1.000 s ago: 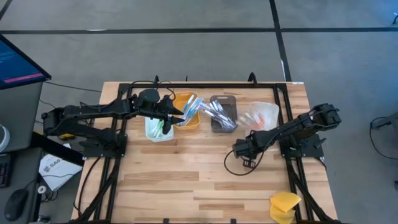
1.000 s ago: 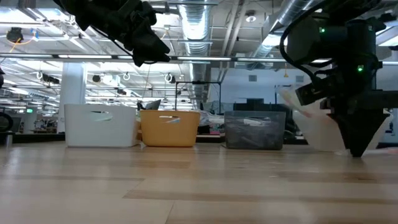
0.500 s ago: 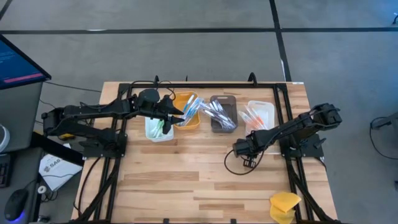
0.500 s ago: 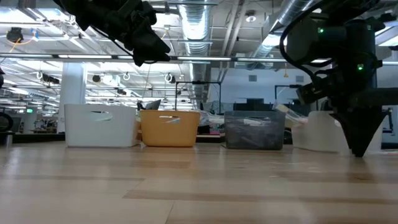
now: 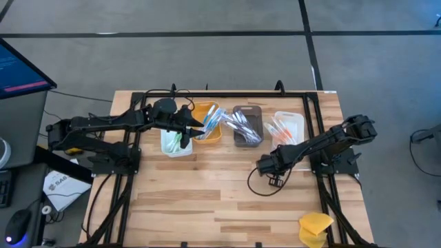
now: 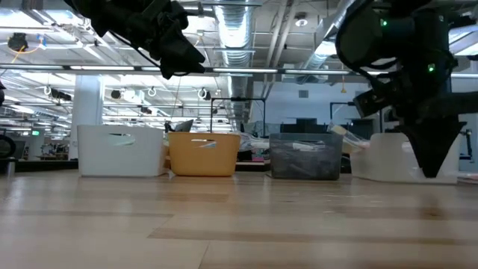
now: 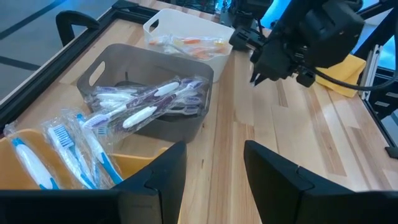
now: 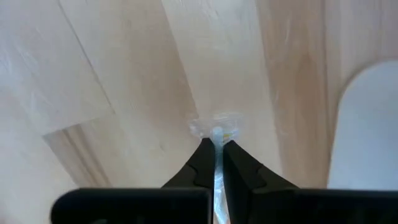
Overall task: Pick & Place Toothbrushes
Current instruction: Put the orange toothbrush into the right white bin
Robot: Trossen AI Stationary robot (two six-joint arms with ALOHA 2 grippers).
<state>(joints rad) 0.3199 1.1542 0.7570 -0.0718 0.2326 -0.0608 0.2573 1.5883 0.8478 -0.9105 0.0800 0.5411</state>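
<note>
**A:** Jaws of the right gripper (image 8: 214,163) pinched together on one wrapped toothbrush (image 8: 216,138); its tip and a crumple of clear wrapper stick out past the fingertips, down at the bare counter (image 8: 124,74). Nothing else between them.

**B:** Why so low and so far from the bins?

**A:** My guess: the piece lay loose on the wood, so the arm had to come right down to it. Pinching it near one end leaves the length free for dropping in. White bin (image 5: 288,126) sits just beyond the right jaws, orange-handled brushes inside.

**B:** Left side?

**A:** Left gripper (image 7: 212,168) hangs with jaws apart, nothing between them. Directly ahead of them: the yellow bin (image 7: 37,174) with blue-handled brushes and the grey bin (image 7: 155,68) with pale ones. It looks to be waiting over its own bins, out of the right arm's way.

**B:** Remaining stock?

**A:** Toothbrushes (image 5: 244,127) are bundled in the bins in a row ahead of both jaws; a pale bin (image 5: 173,143) lies under the left arm. Sorting by handle colour seems the logic. Yellow lump (image 5: 315,226) well behind the right jaws, untouched.
</note>
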